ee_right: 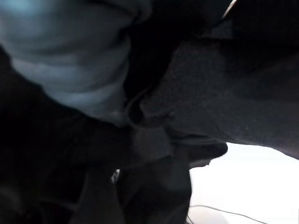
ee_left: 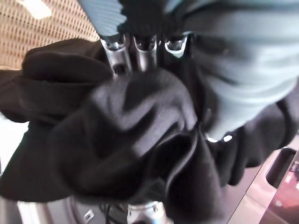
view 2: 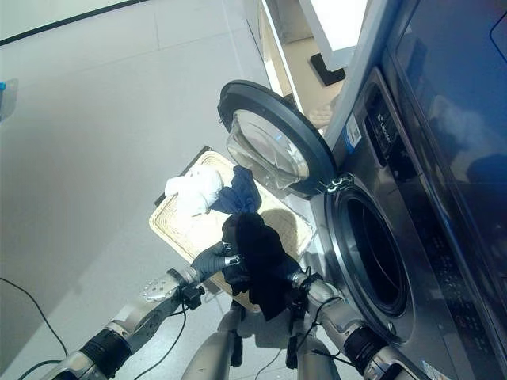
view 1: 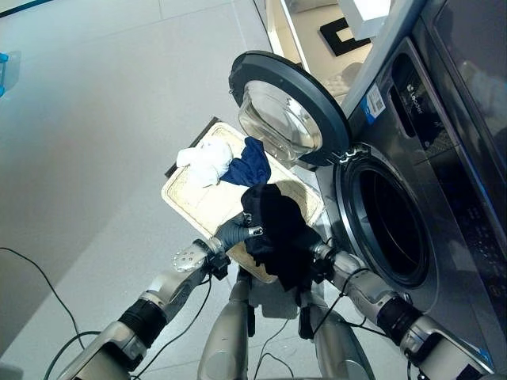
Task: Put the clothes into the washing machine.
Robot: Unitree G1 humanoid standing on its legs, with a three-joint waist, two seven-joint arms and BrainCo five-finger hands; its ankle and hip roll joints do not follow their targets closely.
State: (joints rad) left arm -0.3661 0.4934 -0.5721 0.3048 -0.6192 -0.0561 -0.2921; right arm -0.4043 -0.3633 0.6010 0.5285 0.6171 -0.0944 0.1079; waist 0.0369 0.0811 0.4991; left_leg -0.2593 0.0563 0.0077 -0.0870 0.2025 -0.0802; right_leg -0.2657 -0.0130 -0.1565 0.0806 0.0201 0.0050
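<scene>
Both robot hands lift a black garment beside the washing machine's open door. The left robot hand grips it; the right robot hand's grasp is hidden. A white cloth and a blue cloth wait in the basket.

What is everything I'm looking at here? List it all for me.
Black garment: one, black, held up between both hands, above the basket's near end, beside the drum opening.
White garment: one, white, bunched in the basket's far end.
Blue garment: one, dark blue, in the basket beside the white one.
Basket: one, pale woven, on the floor under the open door.
Washing machine: one, dark grey, at the right, drum open.
Door: one, round, dark rim with clear glass, swung open.
Floor: pale grey tiles.
Left hand: fingers curled into the black garment.
Right hand: against the garment's other side, fingers hidden in cloth.
</scene>
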